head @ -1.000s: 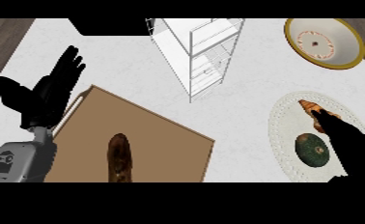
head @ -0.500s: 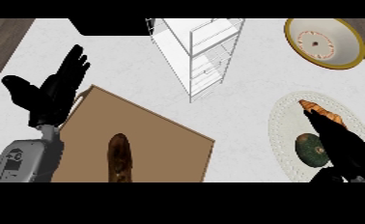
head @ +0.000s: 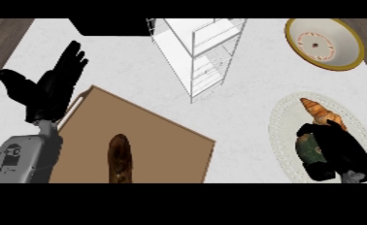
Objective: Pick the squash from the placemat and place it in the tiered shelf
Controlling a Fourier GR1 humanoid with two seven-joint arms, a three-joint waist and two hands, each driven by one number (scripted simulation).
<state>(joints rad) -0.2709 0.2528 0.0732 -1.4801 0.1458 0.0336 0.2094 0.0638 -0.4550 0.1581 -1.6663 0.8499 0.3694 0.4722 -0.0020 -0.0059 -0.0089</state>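
At the worktop's (head: 251, 90) right edge, our right robot hand (head: 338, 147) overlaps the squash (head: 308, 147) on the placemat (head: 282, 122).
The squash peeks out left of the palm; whether the hand clasps it, we cannot tell.

The counter top (head: 129, 64) is white w/ faint grey specks. It fills most of the view. At the top left corner a strip of dark brown wood (head: 13, 32) shows past the counter's edge. A black block (head: 111, 26) sits along the top edge, near the left side. The light is even & soft, w/ no strong shadows.
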